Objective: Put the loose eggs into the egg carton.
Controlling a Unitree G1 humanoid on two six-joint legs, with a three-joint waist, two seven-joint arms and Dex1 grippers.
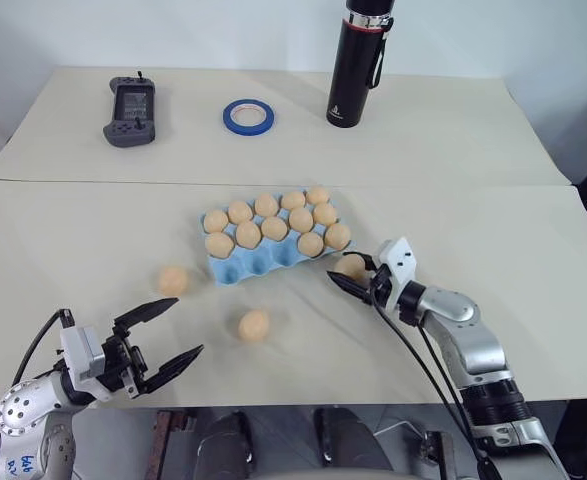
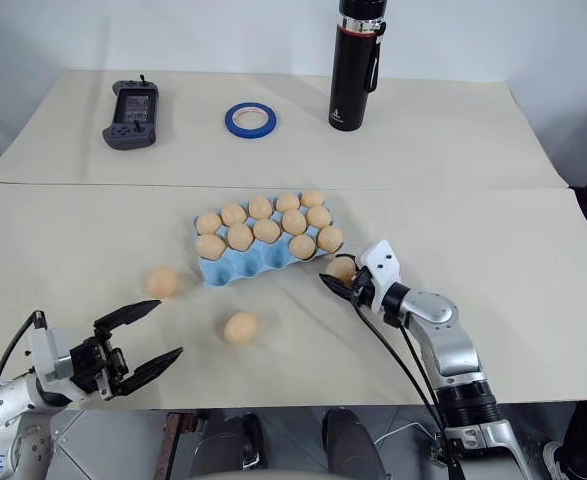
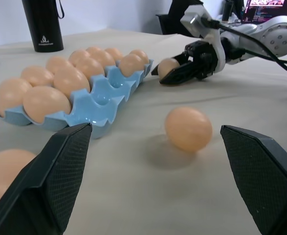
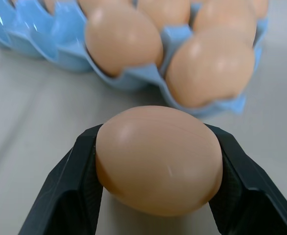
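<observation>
1. The egg carton point(image 1: 273, 245) sits mid-table point(image 1: 493, 230); its two far rows are packed with eggs, while the three left cups of the near row lie open toward the robot.
2. The right pincer point(image 1: 351, 272), closed around an egg point(image 1: 351, 266), sits just beside the carton's right near corner.
3. Two loose eggs lie on the near table: one point(image 1: 173, 281) just left of the carton, another point(image 1: 254, 325) in front of it, with bare table between them.
4. The left pincer point(image 1: 169, 335), fingers spread, hovers at the near left edge with a loose egg ahead.
5. The flask point(image 1: 356, 62), tape ring point(image 1: 249, 117) and handheld controller point(image 1: 131, 111) stand well apart at the far side.
</observation>
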